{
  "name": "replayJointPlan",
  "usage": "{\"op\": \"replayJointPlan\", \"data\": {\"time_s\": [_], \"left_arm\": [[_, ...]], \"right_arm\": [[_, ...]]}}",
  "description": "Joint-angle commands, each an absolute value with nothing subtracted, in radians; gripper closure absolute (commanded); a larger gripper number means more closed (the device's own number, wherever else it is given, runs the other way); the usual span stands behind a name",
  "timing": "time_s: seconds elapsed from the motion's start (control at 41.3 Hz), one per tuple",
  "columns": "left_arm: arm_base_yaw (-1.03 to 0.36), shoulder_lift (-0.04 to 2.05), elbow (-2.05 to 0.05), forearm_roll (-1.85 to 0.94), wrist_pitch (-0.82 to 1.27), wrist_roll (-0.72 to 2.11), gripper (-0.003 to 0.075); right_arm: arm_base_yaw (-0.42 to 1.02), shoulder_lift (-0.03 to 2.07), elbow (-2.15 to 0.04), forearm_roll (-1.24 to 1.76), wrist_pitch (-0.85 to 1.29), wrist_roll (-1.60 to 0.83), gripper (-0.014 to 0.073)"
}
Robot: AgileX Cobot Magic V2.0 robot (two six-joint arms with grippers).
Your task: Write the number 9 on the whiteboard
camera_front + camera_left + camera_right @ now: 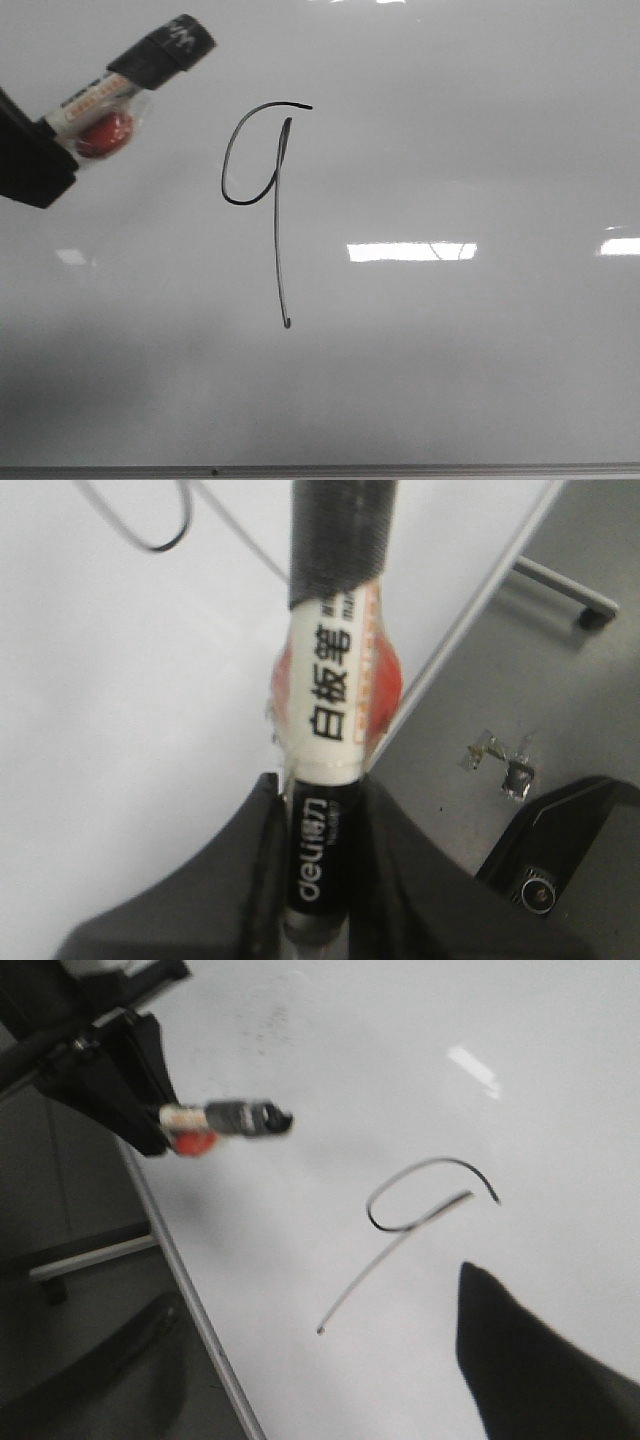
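The whiteboard [480, 380] fills the front view. The number 9 [262, 190] is drawn on it in thin black line, left of centre, with an open loop and a long tail ending in a small hook. My left gripper [55, 140] is at the upper left, shut on a whiteboard marker [150, 65] whose black end points up to the right and stands well apart from the 9. In the left wrist view the jaws [320, 810] clamp the marker [330, 670]. My right gripper [320, 1290] is open and empty, out of the front view.
A thin metal edge strip [320, 470] runs along the board's near side and shows in both wrist views [470, 610] [190, 1300]. Beyond it is grey floor with a metal bar [560, 585] and a black device [560, 850].
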State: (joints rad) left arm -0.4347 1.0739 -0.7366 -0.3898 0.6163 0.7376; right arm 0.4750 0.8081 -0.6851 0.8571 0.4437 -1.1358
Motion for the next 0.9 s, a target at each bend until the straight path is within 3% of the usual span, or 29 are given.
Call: {"op": "replayJointPlan", "data": {"time_s": [0.0, 0.121, 0.242, 0.508, 0.678, 0.702, 0.775, 0.872], "left_arm": [[-0.329, 1.060, -0.769, -0.418, 0.549, 0.612, 0.0739], [-0.135, 1.060, -0.747, -0.420, 0.460, 0.508, 0.0739], [-0.030, 1.102, -0.717, -0.449, 0.382, 0.508, 0.0739], [-0.013, 1.351, -0.704, -0.563, 0.000, 0.508, 0.0737], [-0.013, 1.449, -0.709, -0.563, -0.059, 0.509, 0.0737], [-0.013, 1.456, -0.708, -0.563, -0.064, 0.509, 0.0532], [-0.013, 1.449, -0.708, -0.564, -0.064, 0.509, 0.0445], [-0.013, 1.449, -0.708, -0.564, -0.064, 0.509, 0.0420]], "right_arm": [[0.381, 0.662, -0.581, 0.888, 0.365, -1.054, 0.0165], [0.255, 0.435, -0.395, 0.889, 0.317, -0.991, 0.0453], [0.229, 0.325, -0.331, 0.890, 0.297, -0.991, 0.0669], [0.229, 0.316, -0.330, 0.890, 0.303, -0.991, 0.0662], [0.229, 0.316, -0.330, 0.890, 0.315, -0.991, 0.0662], [0.229, 0.316, -0.330, 0.890, 0.340, -0.991, 0.0662], [0.229, 0.316, -0.330, 0.890, 0.344, -0.991, 0.0662], [0.229, 0.316, -0.330, 0.890, 0.345, -0.991, 0.0662]]}}
